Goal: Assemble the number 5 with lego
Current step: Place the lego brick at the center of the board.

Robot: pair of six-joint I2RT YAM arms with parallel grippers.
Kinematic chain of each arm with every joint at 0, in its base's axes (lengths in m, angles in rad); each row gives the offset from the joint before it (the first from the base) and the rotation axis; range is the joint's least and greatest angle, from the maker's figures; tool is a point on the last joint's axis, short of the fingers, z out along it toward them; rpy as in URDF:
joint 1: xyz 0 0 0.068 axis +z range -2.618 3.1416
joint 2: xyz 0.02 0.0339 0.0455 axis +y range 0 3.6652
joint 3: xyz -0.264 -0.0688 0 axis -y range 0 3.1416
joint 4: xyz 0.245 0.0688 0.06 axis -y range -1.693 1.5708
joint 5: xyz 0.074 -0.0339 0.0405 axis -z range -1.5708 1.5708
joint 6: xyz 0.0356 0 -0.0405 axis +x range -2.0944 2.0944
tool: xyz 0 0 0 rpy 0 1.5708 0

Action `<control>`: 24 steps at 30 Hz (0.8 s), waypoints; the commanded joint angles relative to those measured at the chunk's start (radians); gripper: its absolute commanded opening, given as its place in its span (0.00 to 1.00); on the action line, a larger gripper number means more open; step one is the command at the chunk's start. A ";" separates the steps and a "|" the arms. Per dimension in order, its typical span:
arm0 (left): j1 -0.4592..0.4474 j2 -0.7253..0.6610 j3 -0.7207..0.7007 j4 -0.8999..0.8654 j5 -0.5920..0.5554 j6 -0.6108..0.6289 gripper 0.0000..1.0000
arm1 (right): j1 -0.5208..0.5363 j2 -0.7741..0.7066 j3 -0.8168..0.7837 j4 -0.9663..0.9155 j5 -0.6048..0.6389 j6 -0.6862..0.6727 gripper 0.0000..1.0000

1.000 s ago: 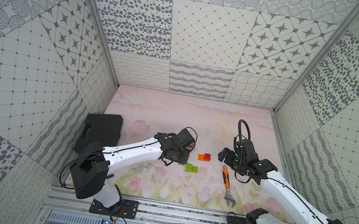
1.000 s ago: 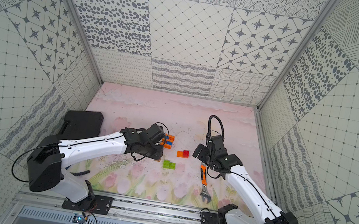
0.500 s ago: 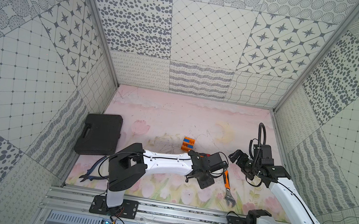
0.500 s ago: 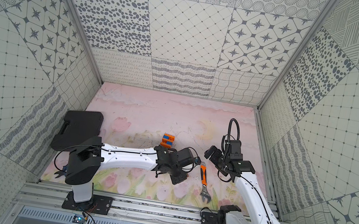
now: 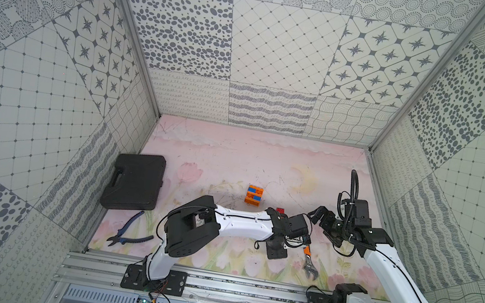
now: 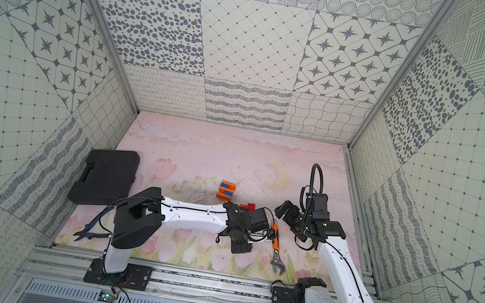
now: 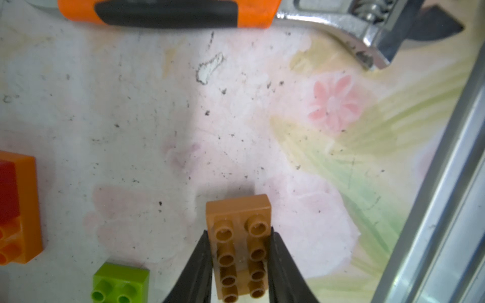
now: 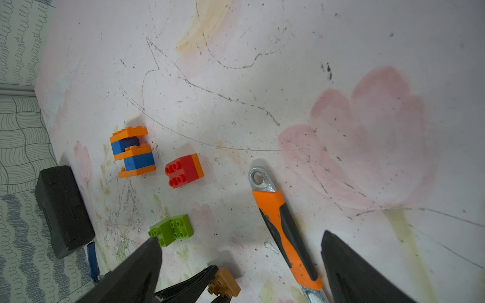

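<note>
- At lower centre of the left wrist view, the left gripper (image 7: 240, 265) is clamped on the brown brick (image 7: 240, 246), low over the mat.
- Near frame centre in a top view stands the orange-blue stack (image 5: 254, 195).
- Right gripper (image 8: 240, 265) hangs with jaws wide apart, empty.
- I would set the brick down on the mat and release it, keeping clear of the wrench (image 7: 168, 13) and the green brick (image 7: 119, 284).

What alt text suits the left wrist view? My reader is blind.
The left claw grips a brown brick just above the mat. A wrench lies beyond, with a green brick and an orange-red block to one side.
</note>
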State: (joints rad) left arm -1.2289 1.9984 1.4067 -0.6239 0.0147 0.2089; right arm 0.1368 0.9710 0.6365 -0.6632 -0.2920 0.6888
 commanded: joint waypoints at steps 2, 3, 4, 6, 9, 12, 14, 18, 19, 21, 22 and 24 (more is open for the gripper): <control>-0.001 -0.009 0.009 -0.053 -0.046 0.016 0.44 | -0.005 0.021 -0.008 0.038 -0.069 -0.034 0.99; 0.000 -0.026 -0.008 -0.031 -0.041 0.008 0.45 | -0.005 0.020 -0.008 0.040 -0.081 -0.040 0.99; 0.001 -0.050 -0.035 0.008 -0.037 0.001 0.47 | -0.005 0.019 -0.008 0.041 -0.085 -0.043 0.99; 0.002 -0.088 -0.072 0.051 -0.030 -0.024 0.50 | -0.005 0.025 -0.011 0.056 -0.114 -0.049 0.97; 0.003 -0.168 -0.135 0.109 -0.032 -0.090 0.53 | -0.003 0.064 0.007 0.039 -0.158 -0.081 0.92; 0.014 -0.316 -0.270 0.272 -0.032 -0.188 0.54 | 0.031 0.083 0.021 0.024 -0.159 -0.089 0.89; 0.028 -0.428 -0.384 0.407 -0.058 -0.266 0.54 | 0.088 0.088 0.028 0.020 -0.128 -0.086 0.87; 0.059 -0.624 -0.576 0.600 -0.246 -0.437 0.56 | 0.296 0.110 0.049 0.006 0.021 -0.057 0.85; 0.070 -0.662 -0.613 0.633 -0.277 -0.487 0.59 | 0.347 0.122 0.053 0.004 0.056 -0.049 0.85; 0.105 -0.741 -0.707 0.722 -0.282 -0.578 0.63 | 0.461 0.158 0.065 -0.005 0.146 -0.027 0.85; 0.121 -0.767 -0.741 0.746 -0.289 -0.618 0.65 | 0.496 0.173 0.068 -0.008 0.168 -0.018 0.86; 0.158 -0.818 -0.797 0.751 -0.318 -0.724 0.71 | 0.572 0.209 0.074 -0.007 0.223 -0.006 0.88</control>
State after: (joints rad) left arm -1.1320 1.3022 0.7433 -0.1490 -0.1581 -0.1677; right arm 0.6411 1.1427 0.6827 -0.6586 -0.2100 0.6559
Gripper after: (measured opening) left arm 0.688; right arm 0.868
